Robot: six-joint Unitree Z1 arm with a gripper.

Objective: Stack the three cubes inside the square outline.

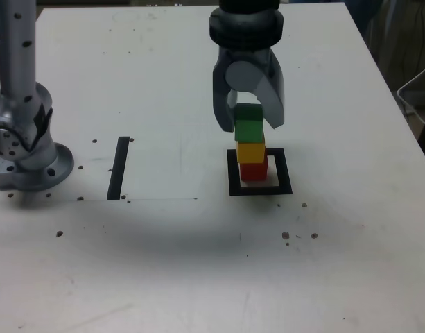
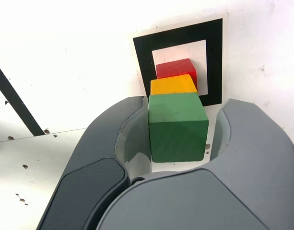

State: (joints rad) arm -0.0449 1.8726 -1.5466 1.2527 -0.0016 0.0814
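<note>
Here, in the exterior view, the green cube [image 1: 249,125] tops the yellow cube [image 1: 251,151] and red cube [image 1: 253,171] inside the square outline [image 1: 260,189]; the hand [image 1: 248,123] straddles it; bare bench [image 1: 198,263] all round; in the wrist view, the hand [image 2: 178,128] stands parted, narrow gaps flanking the matte green cube [image 2: 177,127]; the black strip [image 2: 17,103] lies well apart.

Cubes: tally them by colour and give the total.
Red cube: 1
Yellow cube: 1
Green cube: 1
Total: 3 cubes, stacked in that order from the bottom up inside the square outline.
</note>
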